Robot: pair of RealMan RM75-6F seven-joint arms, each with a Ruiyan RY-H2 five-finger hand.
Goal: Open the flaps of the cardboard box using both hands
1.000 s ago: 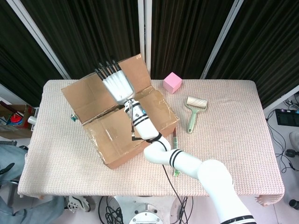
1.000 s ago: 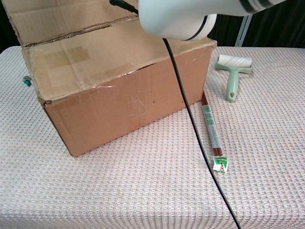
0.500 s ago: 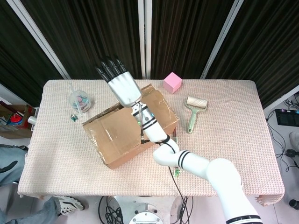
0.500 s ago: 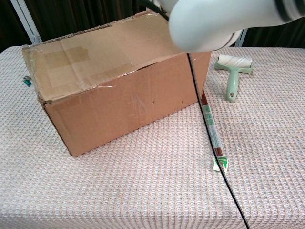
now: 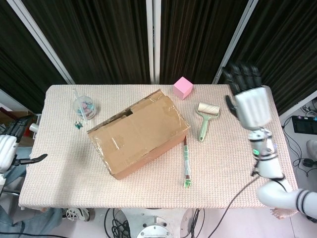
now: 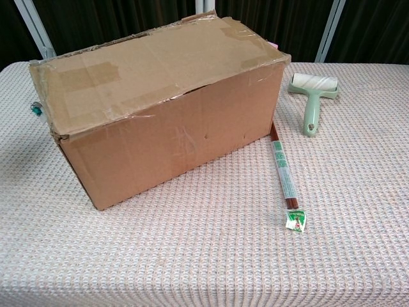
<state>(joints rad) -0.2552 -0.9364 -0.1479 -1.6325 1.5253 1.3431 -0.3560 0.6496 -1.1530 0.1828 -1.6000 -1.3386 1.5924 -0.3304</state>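
Observation:
The cardboard box [image 5: 138,131] lies at an angle in the middle of the table, its taped top flaps down flat with a small gap at the seam. The chest view shows the box [image 6: 160,109] close up with no hand near it. My right hand [image 5: 250,101] is raised over the table's right end, well clear of the box, fingers spread and holding nothing. My left hand [image 5: 9,146] shows only partly at the far left edge, off the table, fingers apart and empty.
A pink cube [image 5: 182,88] sits behind the box. A green lint roller [image 5: 205,119] lies to its right, and a thin red and green stick [image 5: 186,163] lies beside its right end. A clear cup [image 5: 84,106] and a small green item [image 5: 78,124] stand at back left.
The rear flap, raised a second ago, now lies flat. My right hand has left the box top and swung far right. My left hand has come into view at the left edge.

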